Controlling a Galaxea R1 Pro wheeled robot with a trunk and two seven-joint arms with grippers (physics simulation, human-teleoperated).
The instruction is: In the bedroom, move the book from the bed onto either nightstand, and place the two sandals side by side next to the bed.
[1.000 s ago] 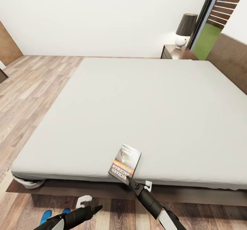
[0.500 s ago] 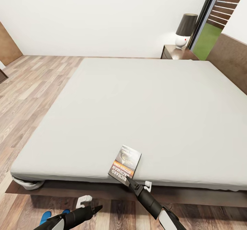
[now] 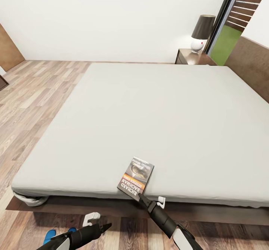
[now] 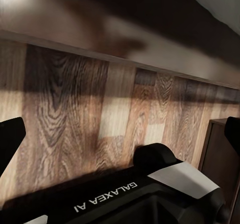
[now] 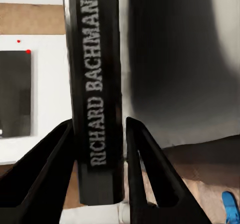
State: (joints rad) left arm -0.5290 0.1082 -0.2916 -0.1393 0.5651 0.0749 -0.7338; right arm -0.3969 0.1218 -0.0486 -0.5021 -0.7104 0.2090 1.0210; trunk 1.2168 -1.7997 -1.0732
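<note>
My right fingers (image 5: 97,134) grasp the book's (image 3: 135,178) spine at the bed (image 3: 157,115) edge, nothing delivered; left fingers (image 4: 120,134) hang released above the floor (image 4: 65,108).

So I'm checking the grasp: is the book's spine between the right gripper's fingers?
Yes, in the right wrist view the book spine sits between the right gripper fingers.

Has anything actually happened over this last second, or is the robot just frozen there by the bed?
Very little. The right claw has crept slightly toward the robot at the near edge of the book, and its fingers now straddle the spine. The book seems to have barely shifted on the bed. The left claw hangs low as before, and the blue sandals lie on the floor where they were.
</note>
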